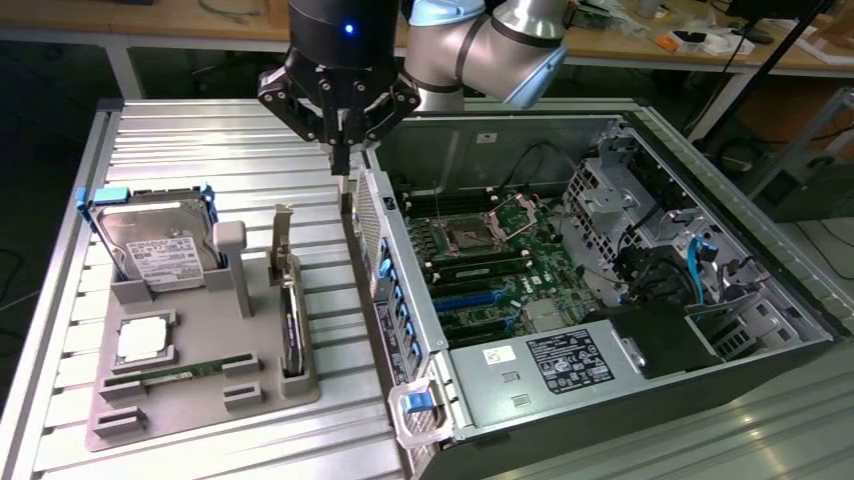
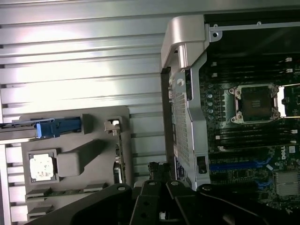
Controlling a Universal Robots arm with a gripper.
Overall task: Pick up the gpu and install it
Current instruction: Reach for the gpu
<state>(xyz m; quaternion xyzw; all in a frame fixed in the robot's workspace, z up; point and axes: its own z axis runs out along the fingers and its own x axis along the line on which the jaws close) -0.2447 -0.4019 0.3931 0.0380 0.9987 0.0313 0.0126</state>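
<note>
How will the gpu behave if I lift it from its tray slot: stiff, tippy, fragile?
The gpu is a thin card standing on edge, so likely stiff but apt to tip once clear of the grey tray. Its exposed board is probably fragile; the metal bracket looks sturdier.

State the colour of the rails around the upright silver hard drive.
Blue plastic rails, best in the exterior view.

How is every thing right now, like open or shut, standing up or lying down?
gripper: shut, holding nothing, above the table.
gpu: standing on edge in the grey tray, not picked up.
hard drive: upright in the tray.
processor chip: lying flat in the tray.
computer case: open, lying on its side.
</note>
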